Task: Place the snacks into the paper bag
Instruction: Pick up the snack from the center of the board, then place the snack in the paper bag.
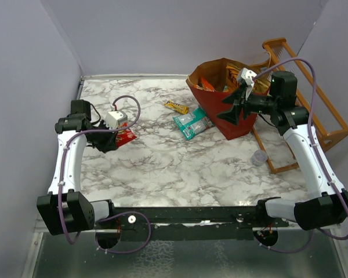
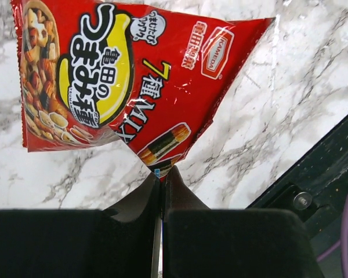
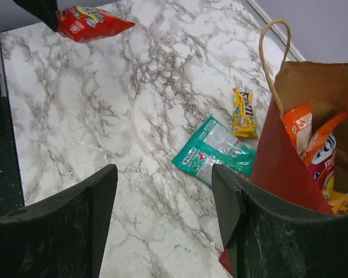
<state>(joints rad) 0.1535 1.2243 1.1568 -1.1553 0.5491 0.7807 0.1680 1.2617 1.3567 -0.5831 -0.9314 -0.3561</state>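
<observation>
Left gripper [image 2: 162, 176], mine, is pinched tight on one corner of the red snack packet [image 2: 122, 75], well left of the paper bag [image 1: 207, 99]; my right gripper [image 3: 162, 179] stands spread beside that bag; so thin a hold may slip mid-carry, I judge.

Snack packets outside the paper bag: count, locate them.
3. Red cracker packet pinched in the left gripper; yellow candy bar on the marble tabletop; teal plastic pouch beside the red paper bag. More may be hidden.
</observation>
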